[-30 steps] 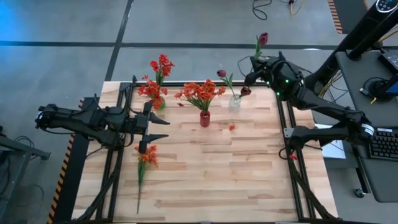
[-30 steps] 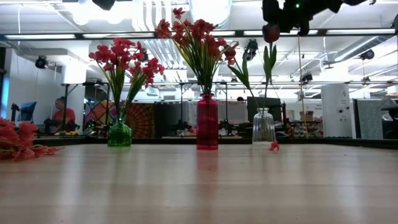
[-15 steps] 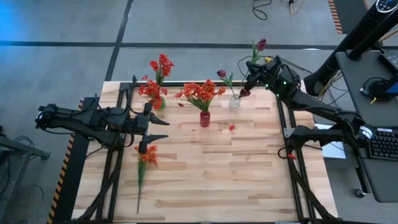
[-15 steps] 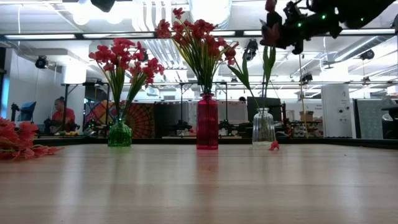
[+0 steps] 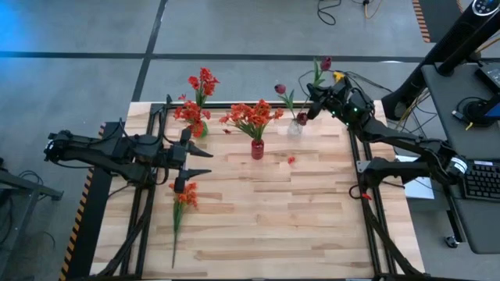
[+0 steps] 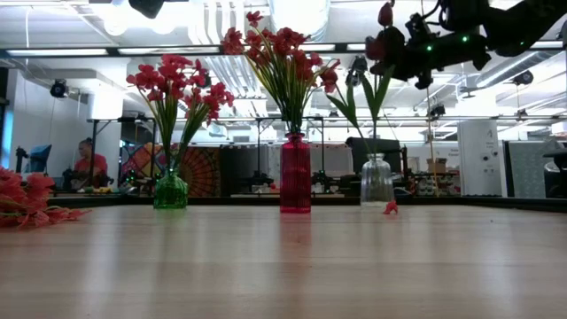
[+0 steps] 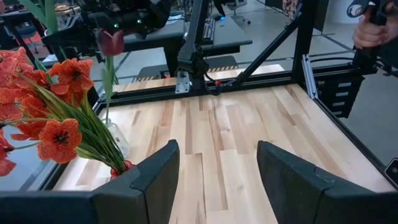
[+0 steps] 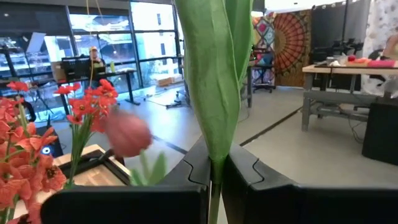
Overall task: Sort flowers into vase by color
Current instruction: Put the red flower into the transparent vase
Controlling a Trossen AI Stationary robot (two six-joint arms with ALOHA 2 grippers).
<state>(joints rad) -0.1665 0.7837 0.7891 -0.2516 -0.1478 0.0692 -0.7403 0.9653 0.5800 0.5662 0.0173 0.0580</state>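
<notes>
right gripper point(image 5: 316, 99): closed on a maroon tulip point(image 5: 325, 63) by its stem, upper right of the high view, just above and beside the clear vase point(image 5: 294, 127); in its own wrist view the fingers point(image 8: 186, 171) pinch the green stalk between them.
left gripper point(image 5: 190, 162): fingers apart and holding nothing, left of centre in the high view, waiting above the loose stems point(image 5: 184, 197) that lie on the table.
clear vase: already holds two maroon blooms point(image 5: 279, 90); narrow neck (seen best in the low view, right of centre).
red vase point(image 5: 257, 148): orange-red bunch, upper middle of the high view.
green vase point(image 6: 170, 190): red bunch, left of the low view.
risk, missed neck: my guess is the stalk's lower end could land outside the clear vase, since the opening is small and the stem hangs at a tilt.
risk, tipping: the light glass could be knocked over if the stalk or gripper pushes its rim sideways; the red vase stands near enough to be bumped too.
risk, tangle: the held leaves may catch a bloom already in the vase and drag it out.
risk, slip: a thin stalk in a pinch grip may rotate.
petal point(image 5: 291, 160): small red scrap on the boards, right of the red vase.
table point(image 5: 273, 218): pale wood planks in a black frame.
room: grey floor with cables, a desk with a keyboard point(image 5: 482, 179) at far right; a seated person point(image 6: 86, 164) far back on the left of the low view, a hand point(image 7: 368, 29) in the left wrist view's upper right.
</notes>
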